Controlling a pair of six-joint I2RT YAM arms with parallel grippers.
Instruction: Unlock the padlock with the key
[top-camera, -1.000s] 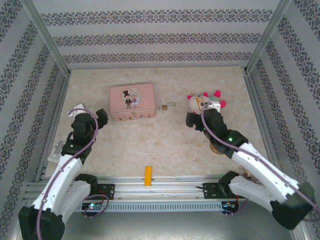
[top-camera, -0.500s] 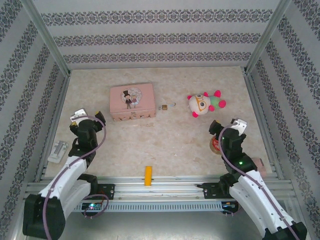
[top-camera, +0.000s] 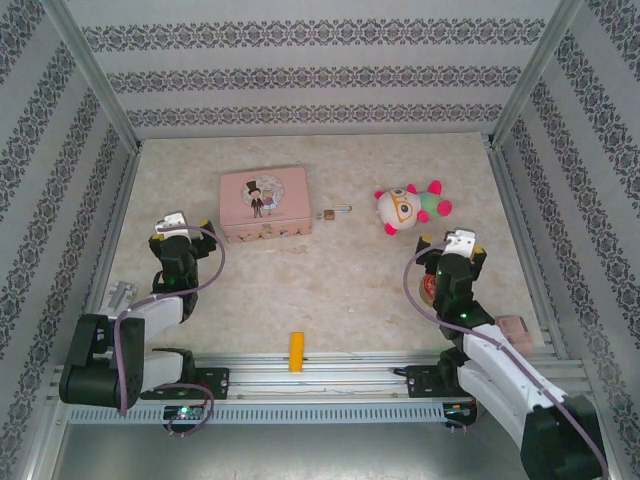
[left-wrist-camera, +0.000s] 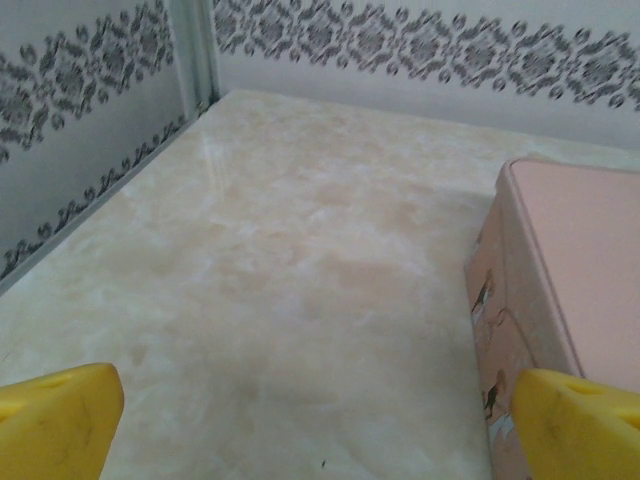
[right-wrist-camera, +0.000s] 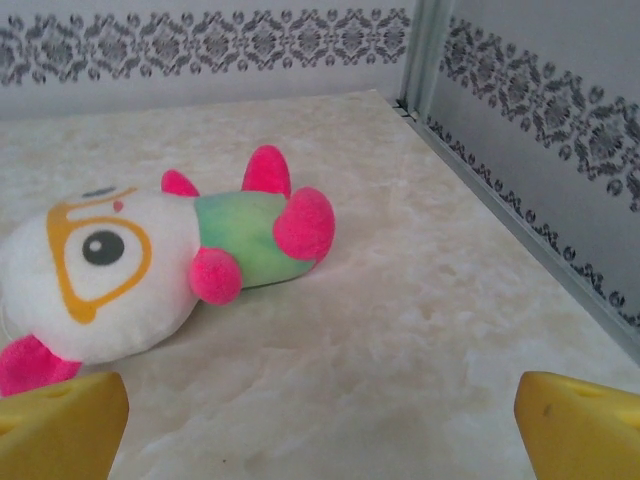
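Right end effector (top-camera: 455, 247) back from toy (top-camera: 405, 208); padlock (top-camera: 328, 214) well apart, seemingly leftward.

i work in a lab test booth. my table (top-camera: 330, 280) is a marble-look board boxed in by wallpapered panels (top-camera: 300, 75) on bare aluminium posts (top-camera: 95, 75). a slotted metal rail (top-camera: 330, 368) runs along its near edge, with my arms (top-camera: 500, 355) bolted there.

No legible writing (pink tin (top-camera: 264, 203) bears cartoons)
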